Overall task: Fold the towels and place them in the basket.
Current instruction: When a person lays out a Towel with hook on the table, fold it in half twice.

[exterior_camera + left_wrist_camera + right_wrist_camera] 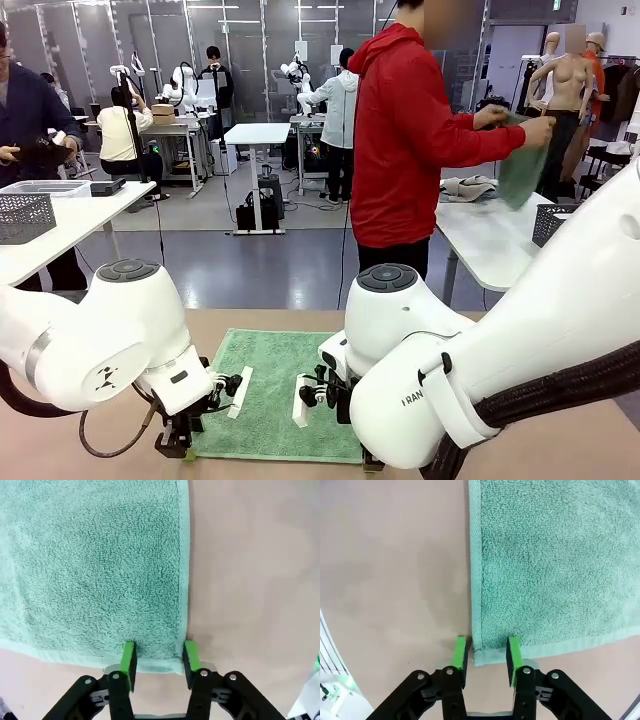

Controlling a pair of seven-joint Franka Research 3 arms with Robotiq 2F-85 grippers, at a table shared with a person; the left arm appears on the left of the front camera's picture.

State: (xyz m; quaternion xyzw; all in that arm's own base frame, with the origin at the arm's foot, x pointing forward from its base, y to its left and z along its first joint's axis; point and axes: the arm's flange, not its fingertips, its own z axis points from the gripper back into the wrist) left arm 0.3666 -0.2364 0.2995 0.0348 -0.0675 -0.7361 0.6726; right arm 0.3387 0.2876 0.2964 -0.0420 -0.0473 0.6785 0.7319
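Note:
A mint green towel lies flat on my tan table, its near edge towards me. My left gripper stands open astride the towel's near corner, green pads on either side of the hem and the cloth lying flat between them. My right gripper is open in the same way over the towel's other near corner. In the front view the left gripper points down at the towel's near left corner. A dark grey mesh basket stands on a white table behind.
A person in a red hoodie stands at the far side, turned away, holding up another green cloth. A cream cloth lies on that white table. Another mesh basket sits on the table at left. Bare tan tabletop flanks the towel.

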